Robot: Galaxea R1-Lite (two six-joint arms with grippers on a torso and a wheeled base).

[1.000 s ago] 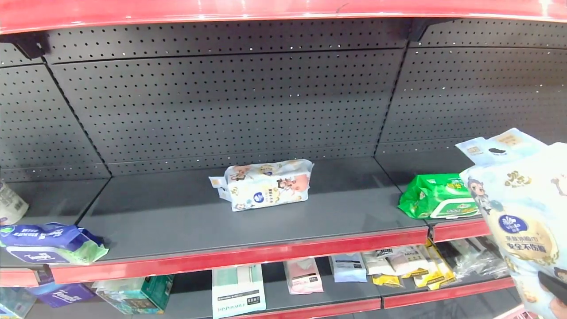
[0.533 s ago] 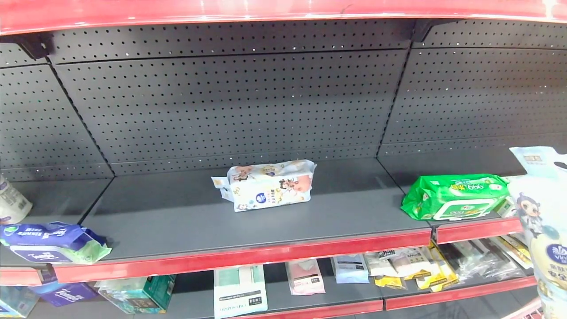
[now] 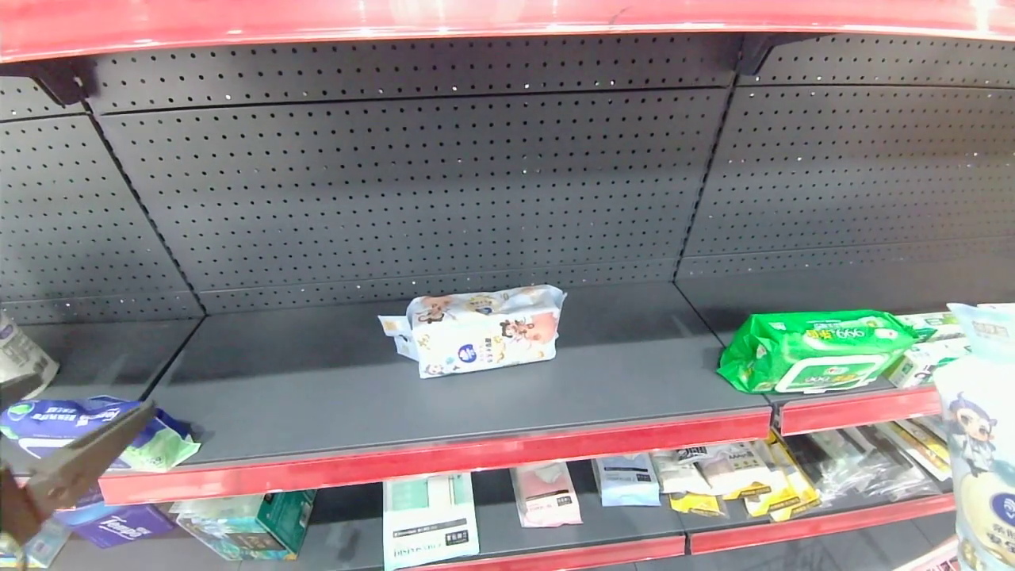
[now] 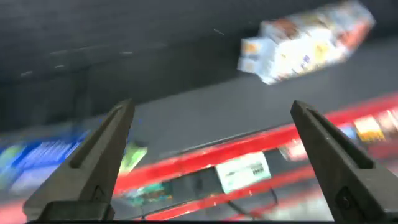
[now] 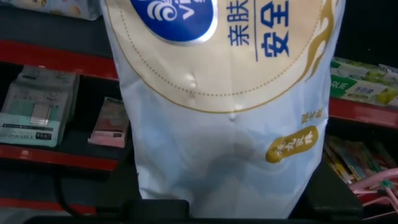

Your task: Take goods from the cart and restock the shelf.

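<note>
Mid-shelf, toward the back edge of the dark grey metal shelf, lies a white cartoon-printed tissue pack. Off the shelf's right front corner, the right gripper is clamped on a tall pale-blue plastic refill bag. Before the left front edge, the left gripper is spread wide and holds nothing.

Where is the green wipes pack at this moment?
In the head view, the green wipes pack lies on the right section of the shelf, near its red front edge, right of the white cartoon-print tissue pack.
</note>
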